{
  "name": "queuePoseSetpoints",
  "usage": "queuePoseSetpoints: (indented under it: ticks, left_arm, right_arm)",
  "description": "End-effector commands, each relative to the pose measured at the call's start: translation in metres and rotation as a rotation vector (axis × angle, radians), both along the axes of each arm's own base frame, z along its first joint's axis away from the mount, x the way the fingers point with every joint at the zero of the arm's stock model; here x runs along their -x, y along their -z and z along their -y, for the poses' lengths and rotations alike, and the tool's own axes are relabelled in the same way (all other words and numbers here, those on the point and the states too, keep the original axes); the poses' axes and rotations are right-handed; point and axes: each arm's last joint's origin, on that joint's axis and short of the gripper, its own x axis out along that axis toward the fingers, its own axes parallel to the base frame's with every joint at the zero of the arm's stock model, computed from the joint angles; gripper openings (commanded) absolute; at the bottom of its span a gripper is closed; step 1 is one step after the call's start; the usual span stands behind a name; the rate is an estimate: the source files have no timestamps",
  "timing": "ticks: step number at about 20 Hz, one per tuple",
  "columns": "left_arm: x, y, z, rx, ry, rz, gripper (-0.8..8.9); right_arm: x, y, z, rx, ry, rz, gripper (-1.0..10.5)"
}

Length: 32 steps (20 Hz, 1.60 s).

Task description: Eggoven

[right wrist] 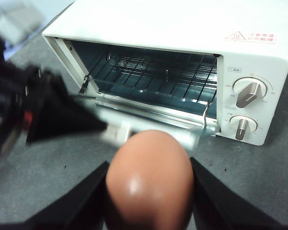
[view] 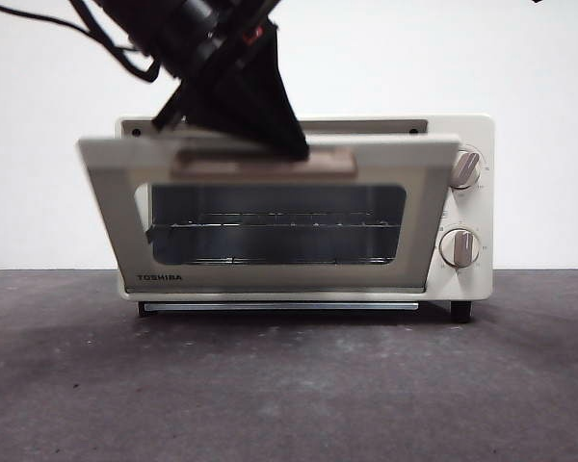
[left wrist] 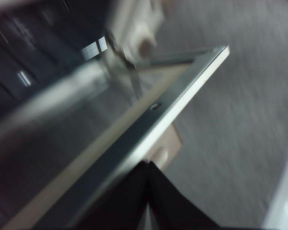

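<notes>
Right wrist view: egg (right wrist: 148,184) between right fingers (right wrist: 84,199).

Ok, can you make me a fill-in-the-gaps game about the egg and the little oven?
1. The right gripper holds a brown ____.
2. The left gripper is on the oven door's ____.
3. The oven door is partly ____.
4. Beside the door, the oven has ____ knobs.

Missing words: egg, handle, open, two.

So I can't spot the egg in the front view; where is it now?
The egg shows only in the right wrist view, held between the right gripper jaws, in front of the toaster oven with its door open.
</notes>
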Motion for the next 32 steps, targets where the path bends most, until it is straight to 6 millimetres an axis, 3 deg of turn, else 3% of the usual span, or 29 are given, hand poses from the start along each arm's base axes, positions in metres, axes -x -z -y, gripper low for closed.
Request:
queuePoseSetpoints:
  ticks: [1, 9, 14, 18, 22, 27, 32]
  left_arm:
    - [0.001, 0.017, 0.005, -0.089, -0.009, -0.042, 0.07]
    - [0.028, 0.022, 0.015, -0.172, 0.052, -0.158, 0.07]
    - [0.038, -0.004, 0.006, -0.098, 0.044, -0.088, 0.07]
    - [0.046, -0.043, -0.025, 0.003, -0.016, 0.018, 0.07]
    - [0.056, -0.073, -0.071, 0.063, -0.139, 0.099, 0.07]
    - [0.074, -0.089, -0.120, 0.044, -0.270, 0.145, 0.07]
    - [0.105, -0.098, -0.142, 0.029, -0.291, 0.180, 0.07]
  right_arm:
    - [0.000, -0.004, -0.002, -0.002, -0.012, 0.020, 0.0]
    - [0.000, -0.004, -0.002, -0.002, -0.012, 0.019, 0.0]
    - [-0.008, 0.000, -0.009, 0.019, -0.011, -0.004, 0.0]
    - [-0.030, 0.009, -0.029, 0.029, -0.025, -0.028, 0.0]
    - [-0.060, 0.027, -0.056, 0.033, -0.046, -0.060, 0.0]
    - [-0.102, 0.060, -0.087, 0.001, -0.038, -0.094, 0.0]
    - [-0.141, 0.100, -0.102, -0.020, 0.024, -0.123, 0.0]
